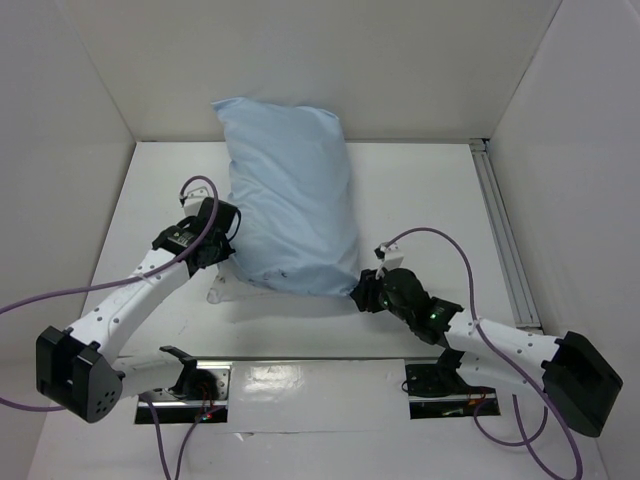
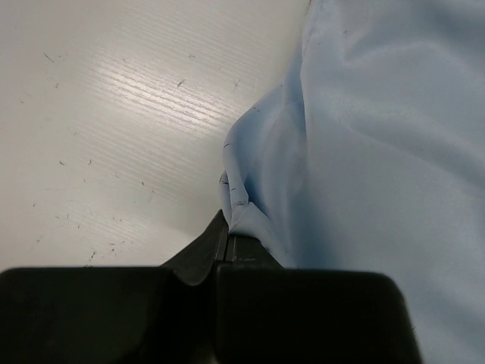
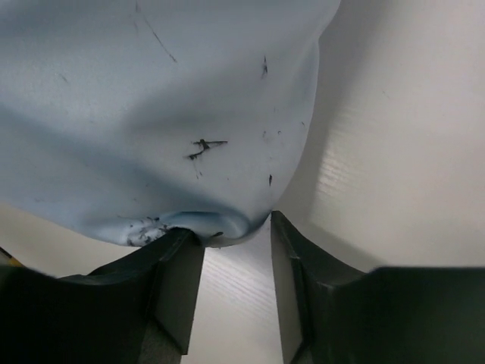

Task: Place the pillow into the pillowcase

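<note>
The light blue pillowcase (image 1: 290,200) lies plump and full in the middle of the white table, long axis running away from me. Some white pillow fabric shows at the case's near left corner. My left gripper (image 1: 233,247) sits at the case's near left edge and is shut on a fold of blue fabric (image 2: 250,205); its tips (image 2: 227,227) pinch the cloth. My right gripper (image 1: 362,292) is at the case's near right corner. In the right wrist view its jaws (image 3: 235,224) stand open, the blue corner (image 3: 204,227) resting against the left finger's tip, with bare table between the fingers.
An aluminium rail (image 1: 505,240) runs along the table's right side. White walls close in the back and both sides. A bit of the white pillow sticks out by the case's near left corner. The arm bases (image 1: 190,380) sit on the near edge.
</note>
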Available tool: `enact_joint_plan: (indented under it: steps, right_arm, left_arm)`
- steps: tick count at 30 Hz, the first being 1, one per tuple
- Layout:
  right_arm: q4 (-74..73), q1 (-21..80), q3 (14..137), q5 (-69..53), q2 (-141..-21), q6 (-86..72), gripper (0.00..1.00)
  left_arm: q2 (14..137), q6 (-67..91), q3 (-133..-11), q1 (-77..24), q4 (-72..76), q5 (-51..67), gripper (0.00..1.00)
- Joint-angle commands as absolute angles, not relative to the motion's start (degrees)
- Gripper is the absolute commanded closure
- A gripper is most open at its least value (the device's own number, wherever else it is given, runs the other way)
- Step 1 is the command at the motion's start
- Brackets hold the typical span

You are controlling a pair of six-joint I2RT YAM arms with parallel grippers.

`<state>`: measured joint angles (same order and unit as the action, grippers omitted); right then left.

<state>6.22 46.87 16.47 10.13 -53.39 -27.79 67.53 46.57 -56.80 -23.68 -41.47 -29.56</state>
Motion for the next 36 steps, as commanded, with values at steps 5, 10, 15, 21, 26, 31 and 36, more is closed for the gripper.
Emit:
enact_joint_plan:
  steps: [5,10,15,21,26,31,36]
  right_arm:
    - [11.61,48.42,17.14,16.43,-54.05,-28.82,0.7]
    - [8.09,50.62,17.14,22.75,-53.0,-30.85,0.95]
    - [3.96,50.63,17.14,24.87,-51.68,-32.17,1.0]
    - [-0.79,50.63,16.52,26.71,-49.48,-34.89,0.87]
    - [-0.09,50.63,16.52,28.04,-51.75,-34.89,0.68]
    - [2.8,50.63,17.67,28.04,-55.46,-34.37,0.67]
    - [4.48,51.15,17.67,28.65,-56.87,-33.31,0.67]
  left_arm:
    - [67.85,45.79,-59.06,-23.29,-38.06,-29.44,1.0]
    - [67.85,45.26,-58.54,-23.29,-38.06,-29.44,1.0]
    - [67.85,45.26,-58.54,-23.29,-38.06,-29.44,1.0]
    - [67.85,45.26,-58.54,-23.29,-37.53,-28.92,1.0]
    - [68.38,45.26,-58.54,-23.29,-37.53,-28.92,1.0]
    - [68.38,44.74,-59.06,-23.29,-37.01,-28.92,1.0]
    - [68.91,44.74,-59.06,-23.29,-37.0,-28.92,1.0]
